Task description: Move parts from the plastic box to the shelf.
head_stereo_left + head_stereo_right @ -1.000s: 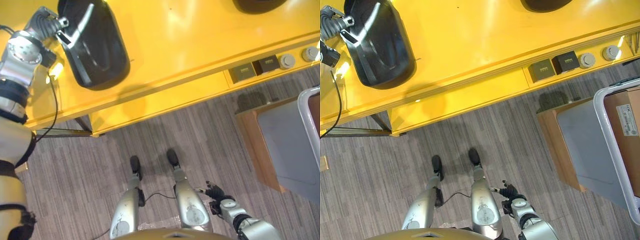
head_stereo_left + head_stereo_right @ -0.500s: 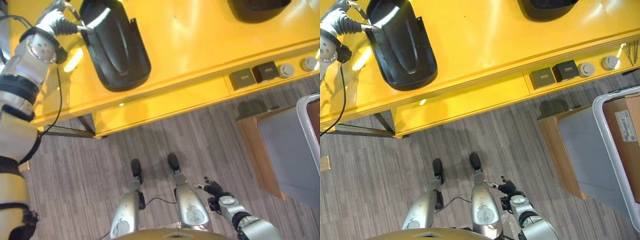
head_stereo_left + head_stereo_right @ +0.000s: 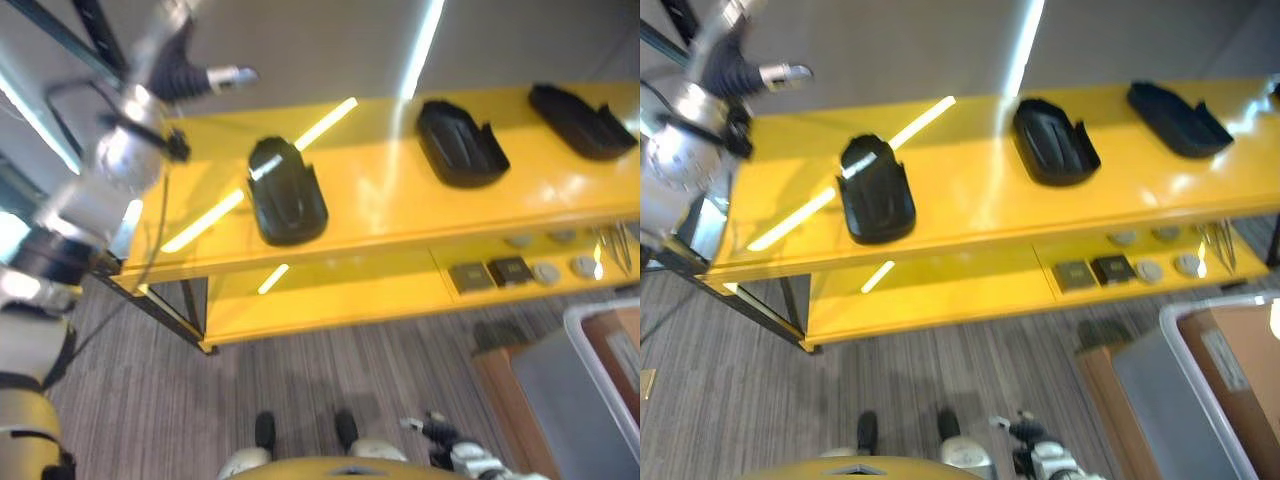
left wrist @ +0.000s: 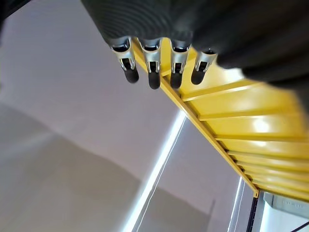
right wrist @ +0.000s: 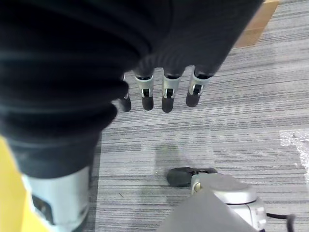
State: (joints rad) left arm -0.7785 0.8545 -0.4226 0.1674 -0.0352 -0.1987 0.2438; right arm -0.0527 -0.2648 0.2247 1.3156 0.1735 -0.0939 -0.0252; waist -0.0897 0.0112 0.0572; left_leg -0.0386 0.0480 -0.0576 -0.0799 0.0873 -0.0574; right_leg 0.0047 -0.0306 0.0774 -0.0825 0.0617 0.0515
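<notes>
Now the left hand (image 3: 215, 75), fingers relaxed and empty, hovers above the black part (image 3: 286, 192).

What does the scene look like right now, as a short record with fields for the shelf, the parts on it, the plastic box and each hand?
shelf: yellow shelf, two levels
parts on top level: three black parts, leftmost black part, middle black part, rightmost black part, all spaced apart
lower level: small dark and round items
plastic box: grey plastic box on the floor to the robot's right, brown cardboard inside
left hand: left hand raised above the shelf's left end, fingers straight, holding nothing
right hand: right hand low over the floor, open, empty
</notes>
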